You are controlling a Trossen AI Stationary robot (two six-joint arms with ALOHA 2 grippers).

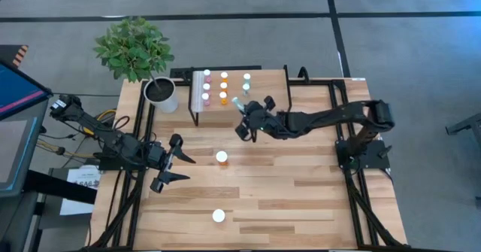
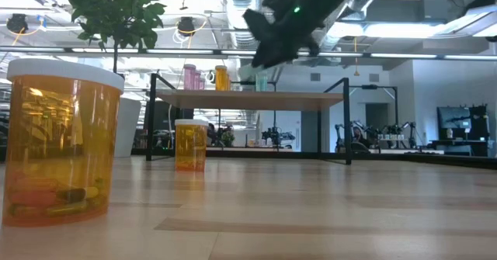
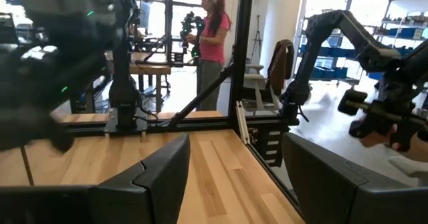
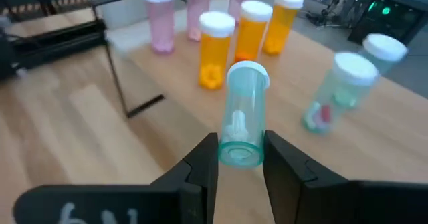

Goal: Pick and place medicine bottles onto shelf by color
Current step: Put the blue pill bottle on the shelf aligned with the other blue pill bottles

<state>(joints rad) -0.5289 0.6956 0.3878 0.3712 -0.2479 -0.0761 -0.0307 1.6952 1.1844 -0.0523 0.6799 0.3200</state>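
Observation:
The shelf (image 1: 263,94) stands at the table's far middle. Pink (image 4: 159,20), orange (image 4: 215,50) and teal bottles (image 4: 341,90) stand upright on it in rows. My right gripper (image 4: 241,154) is over the shelf's near edge (image 1: 242,110), shut on a teal bottle (image 4: 242,110). Two larger orange bottles with white caps stand on the tabletop, one at mid table (image 1: 222,157) and one near the front edge (image 1: 219,216). My left gripper (image 1: 174,169) is open and empty at the table's left, its fingers (image 3: 154,177) wide apart. My right gripper pinches the teal bottle's base end (image 4: 238,147) between its two fingers. The bottle lies along the fingers, with its pale cap (image 4: 249,70) pointing away from the gripper toward the standing bottles. It is tilted and lifted clear of the shelf top.
A white pot with a green plant (image 1: 161,94) stands at the shelf's left. Black frame bars (image 1: 289,86) run along the shelf's right side. Bare wood lies between the two large bottles and to the table's right. A person (image 3: 212,43) stands in the room beyond the table.

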